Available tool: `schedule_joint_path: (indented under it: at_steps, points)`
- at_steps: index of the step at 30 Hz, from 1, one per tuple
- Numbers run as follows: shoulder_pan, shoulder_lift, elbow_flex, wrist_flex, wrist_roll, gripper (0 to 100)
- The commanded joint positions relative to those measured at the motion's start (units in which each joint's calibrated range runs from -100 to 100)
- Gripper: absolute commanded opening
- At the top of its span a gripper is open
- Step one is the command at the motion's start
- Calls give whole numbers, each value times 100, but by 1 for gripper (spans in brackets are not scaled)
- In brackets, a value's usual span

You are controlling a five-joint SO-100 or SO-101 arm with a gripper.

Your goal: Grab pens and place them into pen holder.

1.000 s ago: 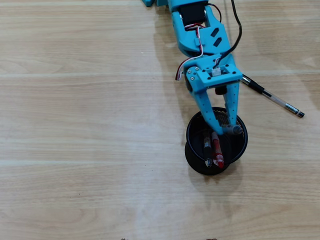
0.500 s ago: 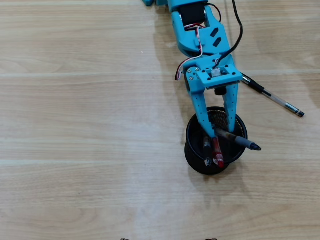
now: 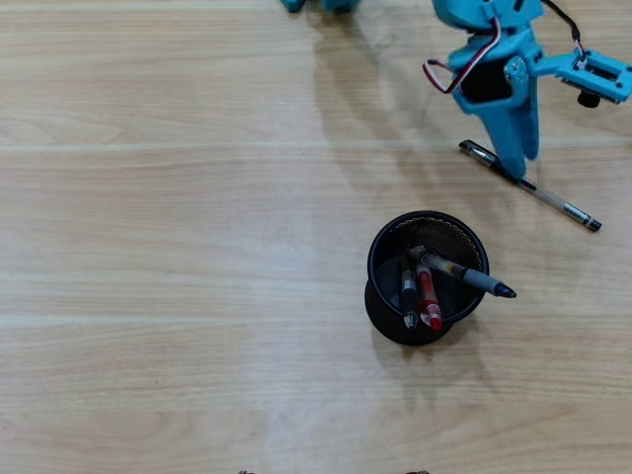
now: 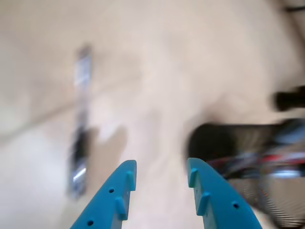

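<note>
A black mesh pen holder [image 3: 390,321] stands upright on the wooden table. It holds three pens: a black one [image 3: 408,291], a red one [image 3: 428,294] and a grey one [image 3: 469,276] that leans out to the right. Another pen [image 3: 558,204] with a clear barrel lies on the table up and to the right of the holder. My blue gripper [image 3: 517,158] hovers over that pen's upper-left part. In the blurred wrist view the gripper [image 4: 159,167] is open and empty. There the loose pen [image 4: 80,143] lies left of the jaws and the holder [image 4: 224,143] stands to the right.
The blue arm body and its wires [image 3: 489,59] fill the top right of the overhead view. A camera mount [image 3: 597,77] sticks out to the right. Another blue part [image 3: 321,5] shows at the top edge. The light wooden table [image 3: 178,247] spreads left of the holder.
</note>
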Motion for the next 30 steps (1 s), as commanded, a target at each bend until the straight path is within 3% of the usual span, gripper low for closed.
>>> schedule_joint_path:
  at_steps: [1,8,18,23,30]
  points:
    - [-374,647,-879,2040,92,13]
    - [-455,1771,-1042,2109,134,19]
    - [-552,2126,-1730,2143,66,19]
    - [-665,2473,-1992,2143,-404,19]
    - [-794,3048,-2617,2074,-451,19]
